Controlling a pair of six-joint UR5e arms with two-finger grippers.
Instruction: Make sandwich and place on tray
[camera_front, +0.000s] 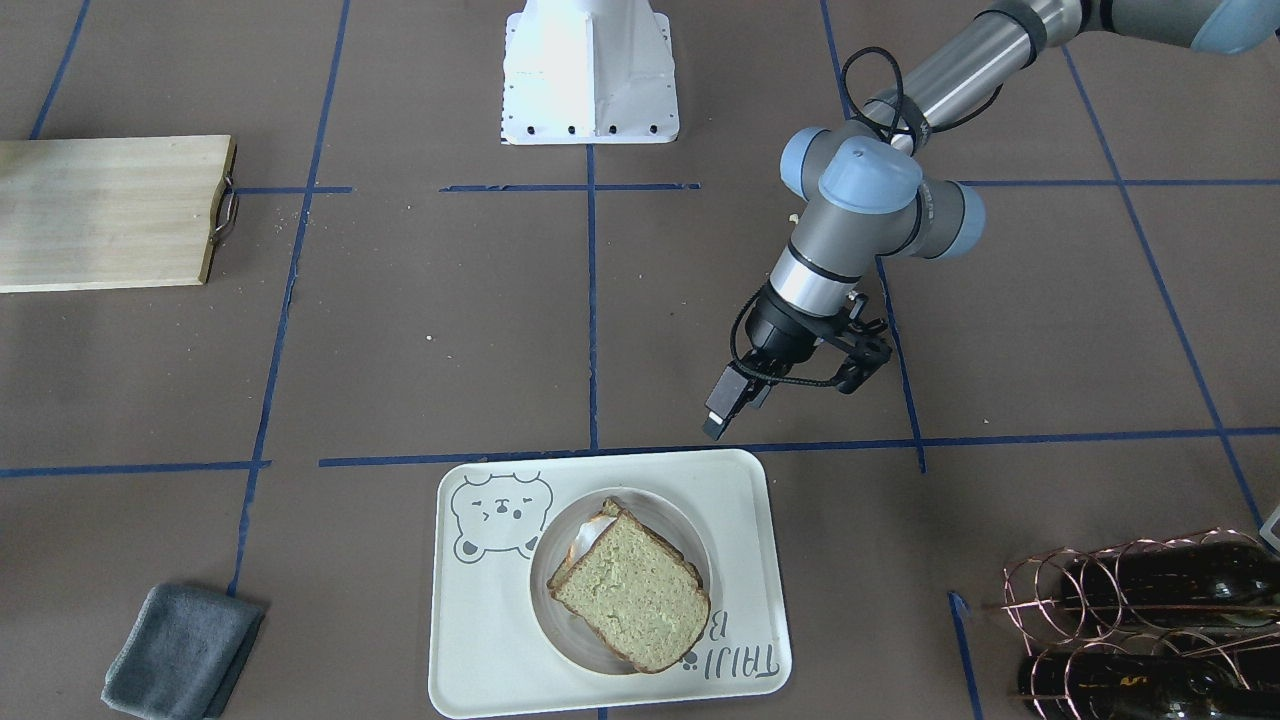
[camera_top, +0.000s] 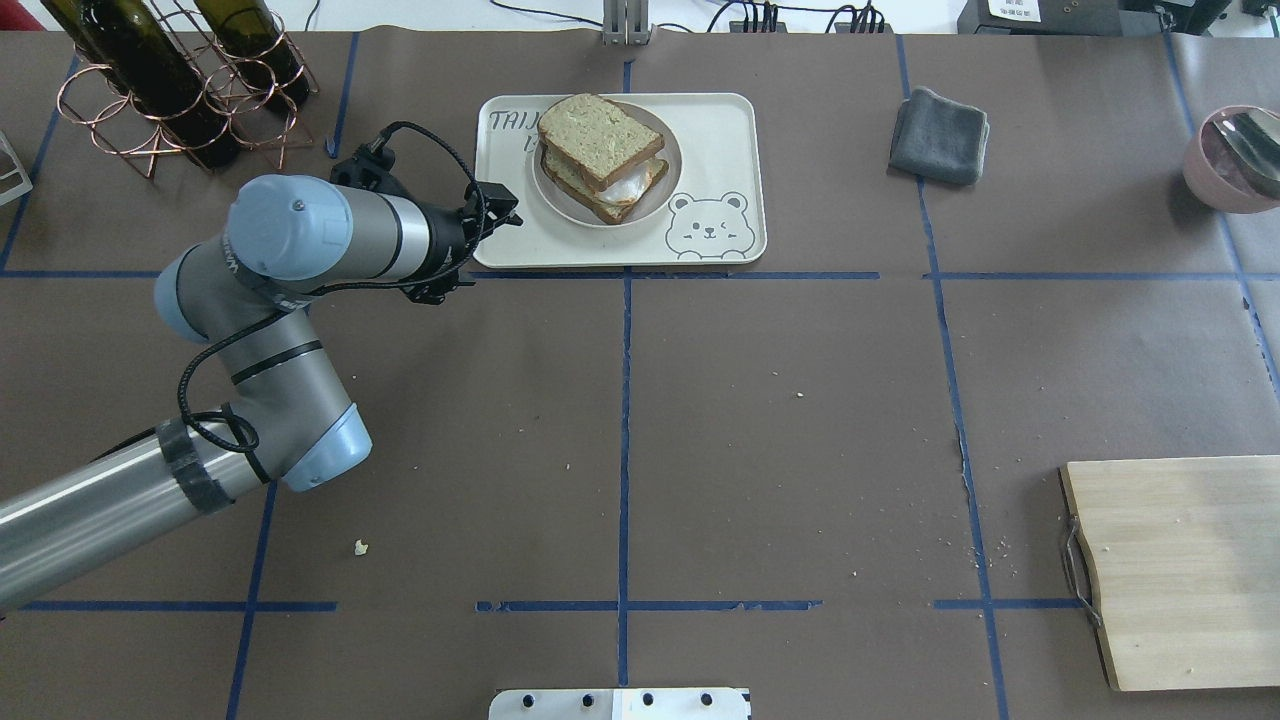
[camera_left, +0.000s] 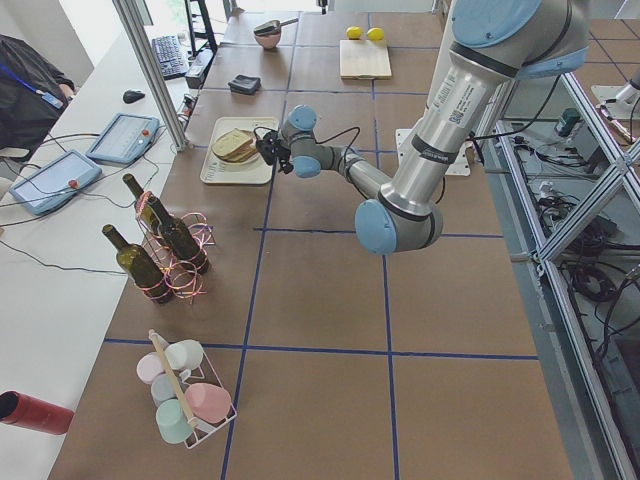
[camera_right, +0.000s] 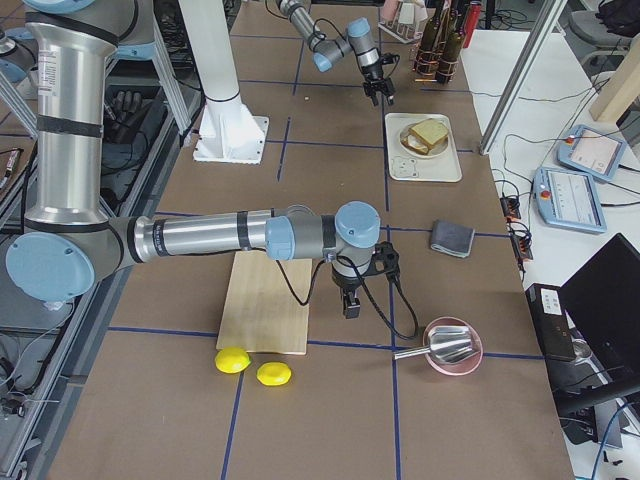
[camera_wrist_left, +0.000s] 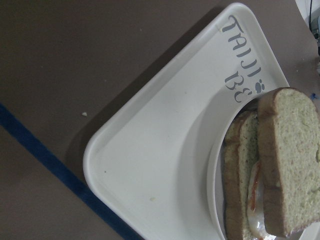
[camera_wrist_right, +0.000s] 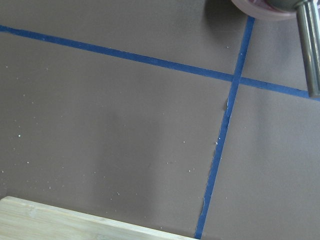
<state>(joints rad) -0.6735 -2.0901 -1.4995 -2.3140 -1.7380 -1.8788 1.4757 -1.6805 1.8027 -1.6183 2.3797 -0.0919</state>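
Nearest the front camera is the tray (camera_front: 480, 640), its long axis running across the bench (camera_front: 450, 330), and I read every place off it. Sandwich (camera_front: 630, 590) sits on a small round plate (camera_front: 688, 532) in the middle of the tray. Both slices are stacked, with egg white peeping out on the side toward the bear drawing, and the top slice is skewed a little against the tray's edges. I judge both the build and the placing done.

My left pincer (camera_front: 790, 392) hangs just off the tray's lettered end, at the corner on the robot's side, above the bench and touching nothing. Its jaws stand wide and hold nothing. From there the sandwich lies forward, away from the robot, and toward the robot's right, near but clearly apart. The left wrist camera looks over that same corner, with the sandwich at the edge of view.

My right pincer (camera_right: 350, 300) is well away from the tray, beyond its bear end. It shows only in the side view, so I cannot tell whether it is wide or narrow. Left arm is plainly the nearer one, so any touch-up would fall to it. If none is needed, I'd say the next move is a lift clear of that corner without clipping the rim.
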